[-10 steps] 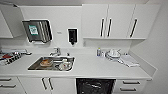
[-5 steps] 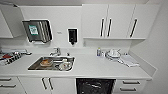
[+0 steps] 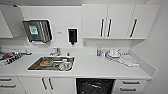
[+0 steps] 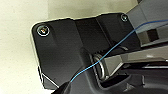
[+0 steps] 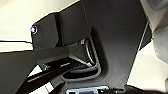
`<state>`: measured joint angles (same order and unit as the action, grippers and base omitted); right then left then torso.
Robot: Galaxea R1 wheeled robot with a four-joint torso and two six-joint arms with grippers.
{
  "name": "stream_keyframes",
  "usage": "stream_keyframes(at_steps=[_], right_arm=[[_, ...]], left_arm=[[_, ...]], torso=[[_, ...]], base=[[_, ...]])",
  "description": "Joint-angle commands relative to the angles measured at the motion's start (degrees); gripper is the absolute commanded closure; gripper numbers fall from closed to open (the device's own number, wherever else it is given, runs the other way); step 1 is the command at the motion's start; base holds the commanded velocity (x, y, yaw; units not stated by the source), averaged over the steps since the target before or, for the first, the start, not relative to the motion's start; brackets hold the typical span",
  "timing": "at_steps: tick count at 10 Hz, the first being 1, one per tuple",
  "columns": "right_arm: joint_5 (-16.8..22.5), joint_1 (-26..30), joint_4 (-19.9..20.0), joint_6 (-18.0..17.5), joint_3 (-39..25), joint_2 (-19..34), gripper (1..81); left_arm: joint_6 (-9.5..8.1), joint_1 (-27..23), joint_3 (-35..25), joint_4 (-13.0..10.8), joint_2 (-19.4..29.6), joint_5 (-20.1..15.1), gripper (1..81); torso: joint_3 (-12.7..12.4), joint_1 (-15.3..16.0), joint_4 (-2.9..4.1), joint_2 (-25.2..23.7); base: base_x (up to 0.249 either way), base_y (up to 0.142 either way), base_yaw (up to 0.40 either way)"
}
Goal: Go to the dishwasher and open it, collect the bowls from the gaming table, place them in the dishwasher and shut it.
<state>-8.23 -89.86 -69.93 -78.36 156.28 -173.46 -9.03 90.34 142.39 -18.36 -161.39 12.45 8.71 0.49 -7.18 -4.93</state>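
The dishwasher sits under the white counter, right of the sink, in the head view. It shows as a dark rectangle with faint rack lines inside. I cannot tell how its door stands. The bowls and the gaming table are out of view. Each wrist view looks onto the robot's own dark plate and jointed bar against a pale surface, and a thin blue wire crosses the left wrist view.
A steel sink holds dishes, with a tap behind it. Plates and a cloth lie at the counter's right end, and a dish rack stands at the left. White wall cabinets hang above, with drawers right of the dishwasher.
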Motion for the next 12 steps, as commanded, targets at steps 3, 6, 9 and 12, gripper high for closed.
stream_keyframes(at_steps=[3, 6, 9, 12], right_arm=[[3.2, 1.7, 40.4, 39.9, 0.8, -1.1, 1.0], [2.5, 0.1, 56.2, 59.4, 1.5, -2.2, 1.0], [3.1, 2.3, 59.6, 63.9, 0.8, -0.6, 1.0], [3.1, 3.2, 59.6, 63.8, 0.9, -0.6, 1.0]], left_arm=[[-0.11, -1.6, 0.2, 3.5, 0.9, -2.3, 1.0], [-0.11, -1.6, 0.2, 3.9, 0.3, -2.3, 1.0], [-0.02, -1.7, 0.5, 4.9, 0.2, -2.2, 1.0], [-0.02, -1.9, 3.9, 5.5, -2.3, -2.2, 1.0]], torso=[[0.0, 0.0, 0.00, 0.0], [0.0, 0.0, 0.00, 0.0], [0.0, 0.0, 0.00, 0.0], [0.0, 0.0, 0.00, 0.0]], base=[[0.000, 0.000, 0.000], [0.000, 0.000, 0.000], [0.000, 0.000, 0.000], [0.000, 0.000, 0.000]])
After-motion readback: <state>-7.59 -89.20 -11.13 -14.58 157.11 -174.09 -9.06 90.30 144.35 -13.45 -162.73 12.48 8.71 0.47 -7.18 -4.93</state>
